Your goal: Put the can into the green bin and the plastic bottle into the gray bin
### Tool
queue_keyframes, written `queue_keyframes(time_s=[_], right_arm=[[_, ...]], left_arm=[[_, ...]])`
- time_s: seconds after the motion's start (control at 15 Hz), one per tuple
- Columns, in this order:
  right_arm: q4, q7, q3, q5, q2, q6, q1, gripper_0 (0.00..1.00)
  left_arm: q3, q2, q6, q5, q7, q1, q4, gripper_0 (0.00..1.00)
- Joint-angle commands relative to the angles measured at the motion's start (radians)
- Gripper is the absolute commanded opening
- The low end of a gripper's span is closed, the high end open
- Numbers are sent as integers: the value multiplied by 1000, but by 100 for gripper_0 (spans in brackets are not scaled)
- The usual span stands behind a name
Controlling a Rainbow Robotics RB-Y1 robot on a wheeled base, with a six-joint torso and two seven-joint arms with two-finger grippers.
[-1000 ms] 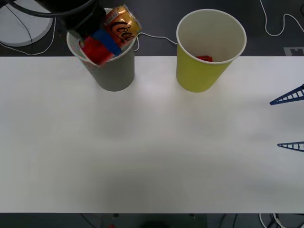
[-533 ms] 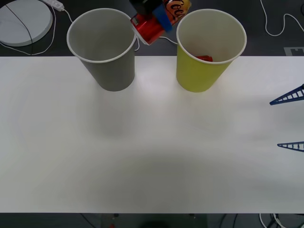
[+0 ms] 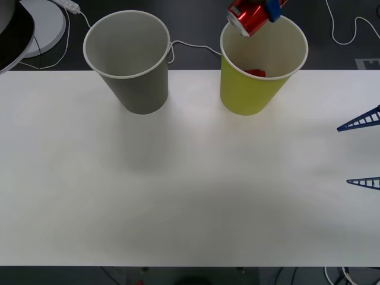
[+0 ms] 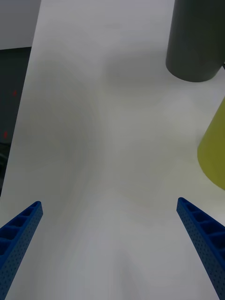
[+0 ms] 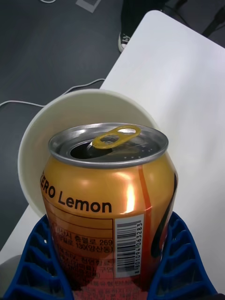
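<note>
The can (image 3: 249,18), orange-gold with a red base, hangs tilted over the back rim of the green bin (image 3: 261,89). My left gripper (image 3: 268,8) is shut on it. In the left wrist view the can (image 5: 110,197) sits between the blue fingers (image 5: 180,262) with the bin's pale open mouth (image 5: 33,140) right below it. The gray bin (image 3: 133,65) stands upright to the left of the green one. My right gripper (image 3: 363,151) waits open at the table's right edge, and its wrist view has both bins, gray (image 4: 197,42) and green (image 4: 213,150). The plastic bottle is out of view.
Something red (image 3: 256,73) lies inside the green bin. A white round device (image 3: 41,24) and cables (image 3: 344,35) lie on the dark floor behind the white table (image 3: 190,196). The table's near part is bare.
My left gripper has carried the can rightward, from over the gray bin, past the gap between the bins, to above the green bin. The right arm has not moved.
</note>
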Motion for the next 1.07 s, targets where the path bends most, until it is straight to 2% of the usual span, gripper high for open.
queue_keyframes(time_s=[0.07, 0.4, 0.73, 0.87, 0.93, 1.0, 1.07], right_arm=[[0, 0, 0, 0, 0, 0, 0, 100], [0, 0, 0, 0, 0, 0, 0, 100], [0, 0, 0, 0, 0, 0, 0, 100], [0, 0, 0, 0, 0, 0, 0, 100], [0, 0, 0, 0, 0, 0, 0, 100], [0, 0, 0, 0, 0, 0, 0, 100], [0, 0, 0, 0, 0, 0, 0, 100]], left_arm=[[-35, -100, 75, 1, -1, -32, 133, 5], [-35, -229, 181, -1, -42, -38, 327, 5], [-36, -271, 196, 1, -71, -36, 406, 6], [-36, -271, 196, 2, -71, -36, 406, 13], [-36, -271, 195, 4, -71, -36, 408, 34], [-36, -271, 196, 6, -71, -36, 409, 63], [-36, -271, 195, 10, -71, -36, 408, 99]])
